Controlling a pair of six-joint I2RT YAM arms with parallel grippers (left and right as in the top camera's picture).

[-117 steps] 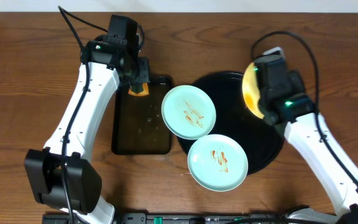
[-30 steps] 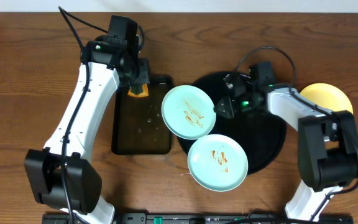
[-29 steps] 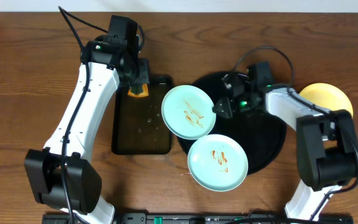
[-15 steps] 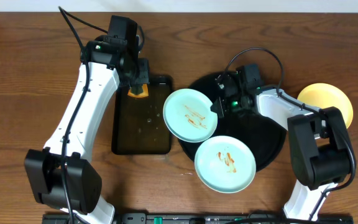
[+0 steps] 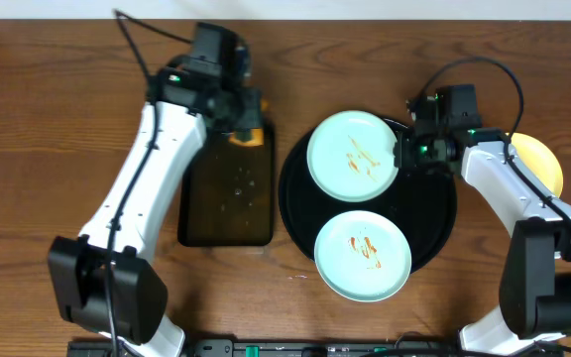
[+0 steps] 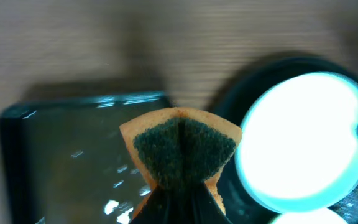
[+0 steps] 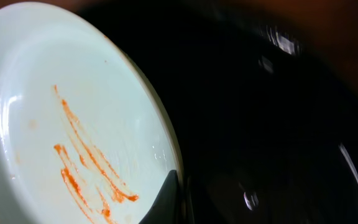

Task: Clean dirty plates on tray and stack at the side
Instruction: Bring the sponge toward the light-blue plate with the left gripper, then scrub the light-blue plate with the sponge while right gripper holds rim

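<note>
A pale mint-blue plate with orange sauce smears lies on the back of the round black tray. My right gripper is shut on its right rim. In the right wrist view one finger lies over the edge of this plate. A second smeared mint plate overhangs the tray's front rim. The pale yellow plate lies on the table to the right, partly behind my right arm. My left gripper is shut on an orange sponge with a dark green face, above the rectangular tray's far end.
The rectangular black tray, wet inside, lies left of the round tray; it also shows in the left wrist view. There the upper mint plate is bright at the right. The table is brown wood.
My right gripper set the yellow plate on the table, took the upper mint plate's rim and drew it right onto the round tray. The lower plate shifted right. My left gripper moved right with the sponge.
</note>
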